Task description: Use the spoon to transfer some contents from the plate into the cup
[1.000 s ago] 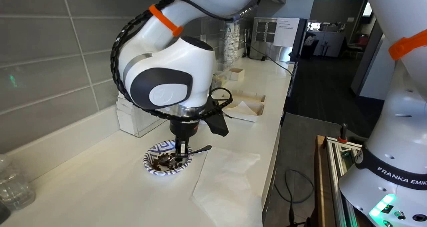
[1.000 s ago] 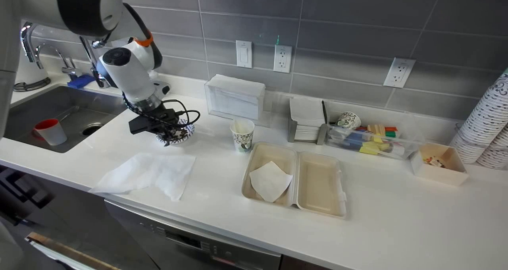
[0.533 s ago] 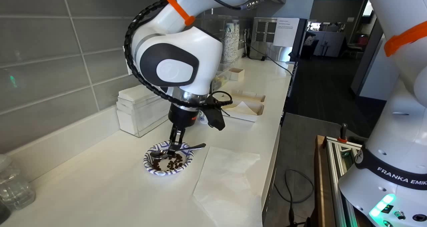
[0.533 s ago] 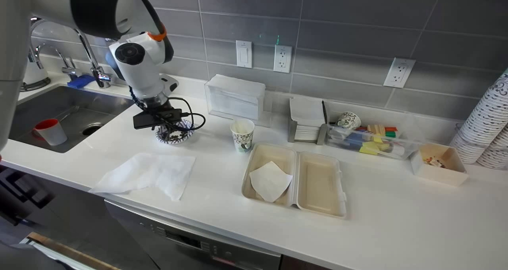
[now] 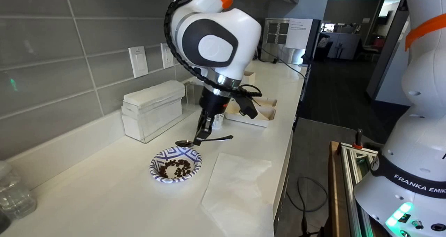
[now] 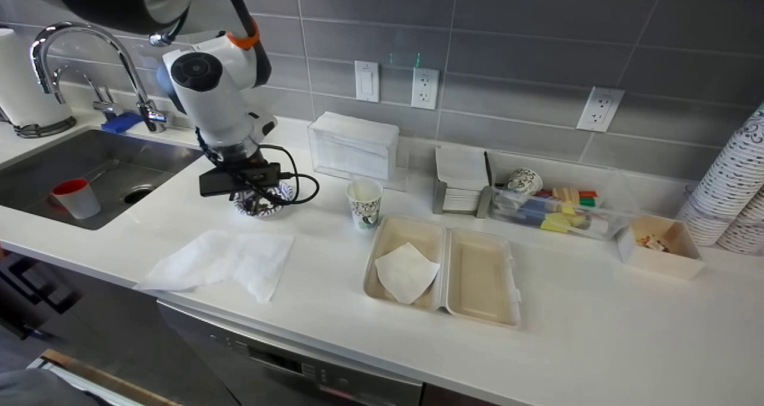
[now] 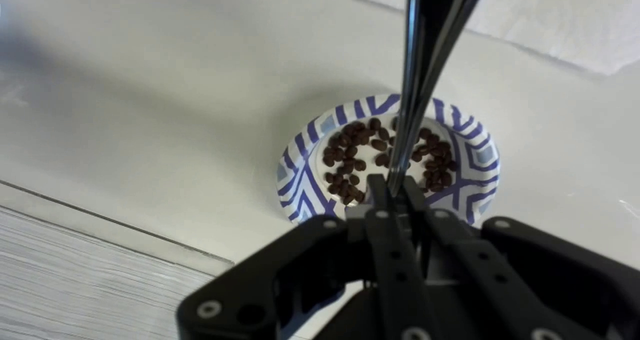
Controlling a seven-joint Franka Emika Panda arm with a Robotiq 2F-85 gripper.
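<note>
Above the round, blue-patterned plate (image 7: 476,156) (oval brown contents (image 7: 379,145) scattered in it), your tool (image 7: 394,187), jaws nearly together, pinches the slim metal spoon (image 7: 422,75), long axis near level, scoop end toward the tiled wall (image 5: 45,41).

White countertop (image 6: 585,340): blue-patterned paper plate (image 5: 173,154), paper towel sheet (image 5: 240,191), printed paper cup (image 6: 364,208) just beside open takeout clamshell (image 6: 482,274); at back, acrylic towel holder (image 5: 162,121), plastic bin (image 6: 597,225), stacked cups (image 6: 725,188).
</note>
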